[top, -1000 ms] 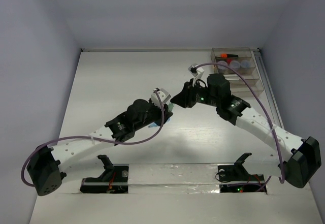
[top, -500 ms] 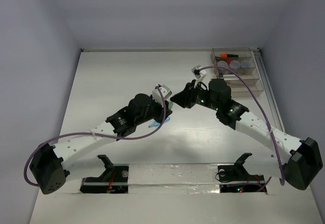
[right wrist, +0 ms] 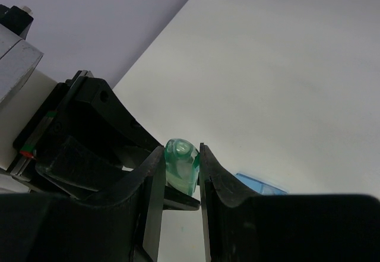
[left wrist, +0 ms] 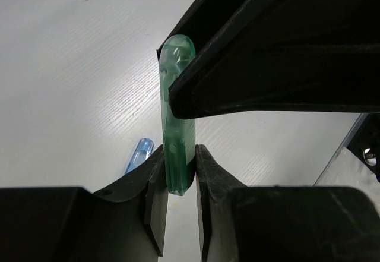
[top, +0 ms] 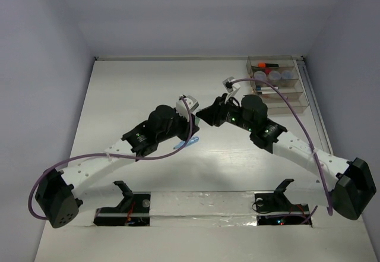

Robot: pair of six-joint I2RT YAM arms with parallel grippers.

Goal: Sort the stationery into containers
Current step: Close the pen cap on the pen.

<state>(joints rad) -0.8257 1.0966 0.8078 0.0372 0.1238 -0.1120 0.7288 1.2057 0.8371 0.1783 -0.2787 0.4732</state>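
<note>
Pinching translucent green highlighter [left wrist: 177, 152]; rounded tip

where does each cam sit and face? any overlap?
Top external: above and behind the bases, looking down on table and organiser; both arms show.
Left wrist: on that wrist, looking along left gripper at the pale green highlighter; own fingers show.
Right wrist: likewise, along right gripper at the same highlighter; own fingers show.
Shared: both wrist views show that highlighter and the light blue highlighter lying below.
</note>
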